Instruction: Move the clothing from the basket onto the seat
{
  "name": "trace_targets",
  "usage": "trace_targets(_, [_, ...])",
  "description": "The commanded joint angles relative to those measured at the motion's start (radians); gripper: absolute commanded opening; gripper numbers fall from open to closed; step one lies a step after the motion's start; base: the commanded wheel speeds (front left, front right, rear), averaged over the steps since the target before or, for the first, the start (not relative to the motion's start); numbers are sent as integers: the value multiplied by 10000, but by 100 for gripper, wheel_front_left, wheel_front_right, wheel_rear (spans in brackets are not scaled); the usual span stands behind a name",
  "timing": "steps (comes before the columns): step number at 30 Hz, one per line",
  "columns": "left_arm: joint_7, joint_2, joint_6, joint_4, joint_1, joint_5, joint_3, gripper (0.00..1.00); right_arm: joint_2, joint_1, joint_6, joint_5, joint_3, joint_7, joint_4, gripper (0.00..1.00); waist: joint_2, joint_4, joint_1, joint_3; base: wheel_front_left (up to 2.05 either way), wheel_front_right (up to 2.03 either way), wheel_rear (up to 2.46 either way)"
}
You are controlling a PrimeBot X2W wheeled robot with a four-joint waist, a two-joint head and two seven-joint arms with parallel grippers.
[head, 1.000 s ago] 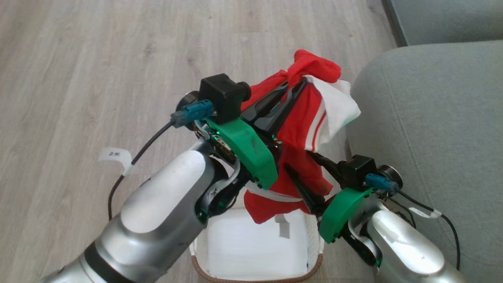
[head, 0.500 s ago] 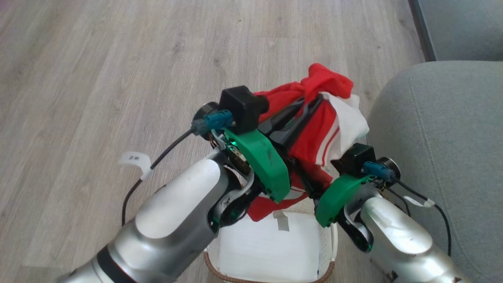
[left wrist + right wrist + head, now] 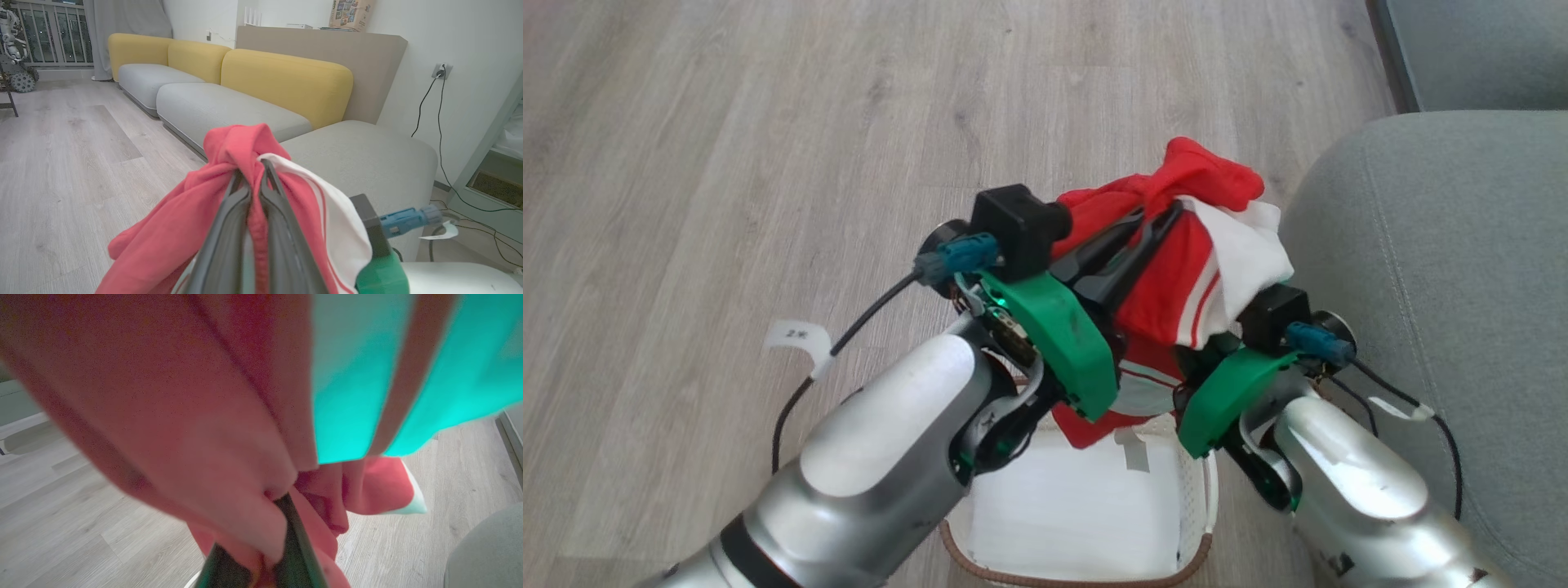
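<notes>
L gripper [image 3: 251,169] clamps clothing [image 3: 163,228], seat [image 3: 367,163] behind

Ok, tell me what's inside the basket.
The flat white liner, with a strip of grey tape, shows inside the basket. Its far end is covered by the red clothing hanging from the left end effector, its left side by the left arm.

A small white paper tag [image 3: 797,336] wrapped around the thin black cable [image 3: 858,317] at the left arm bears a short dark mark beginning with "2"; its second character is unreadable. The print on the colourful cardboard box [image 3: 351,14] is illegible.
</notes>
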Motion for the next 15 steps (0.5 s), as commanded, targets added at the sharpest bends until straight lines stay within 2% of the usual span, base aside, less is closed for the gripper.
trace_targets(1, [-109,173,47,-223,-475,-77,520,0,38,-169,-2,90,-32,-134,-422,0,0,-28,0,11,0,0,0])
trace_targets(15, [-358,743,233,201,243,-287,710,0,-468,1453,-2,-322,-1513,-135,-2478,0,0,-399,0,28,0,0,0])
